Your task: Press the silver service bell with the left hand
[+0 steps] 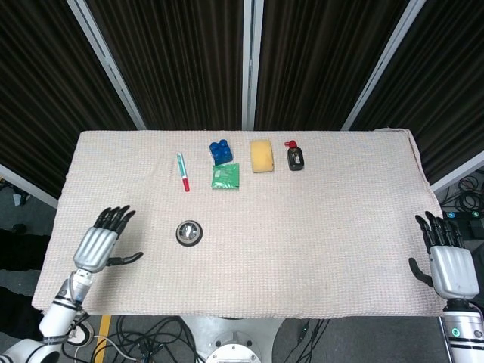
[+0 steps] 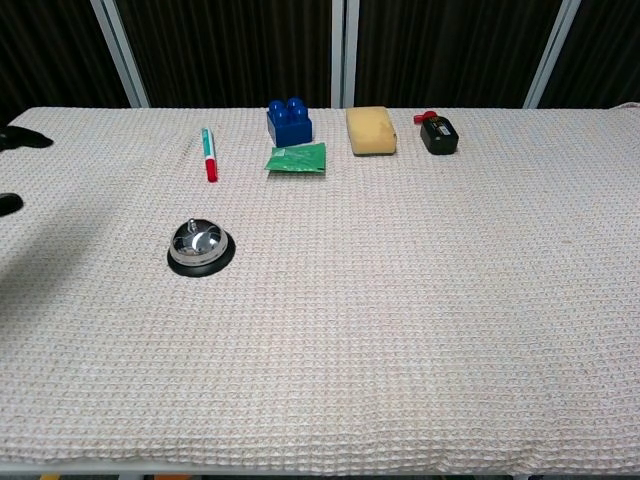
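The silver service bell (image 1: 189, 231) (image 2: 200, 247) on its black base stands on the cloth, left of centre. My left hand (image 1: 101, 242) hovers over the table's left part, fingers spread and empty, well left of the bell; only its dark fingertips (image 2: 22, 138) show at the left edge of the chest view. My right hand (image 1: 451, 265) stays off the table's right front corner, fingers apart, holding nothing.
Along the far side lie a green and red marker (image 1: 182, 172), a blue toy brick (image 1: 221, 151), a green packet (image 1: 225, 177), a yellow sponge (image 1: 262, 155) and a small black bottle with a red cap (image 1: 295, 157). A beige waffle cloth (image 1: 325, 227) covers the table.
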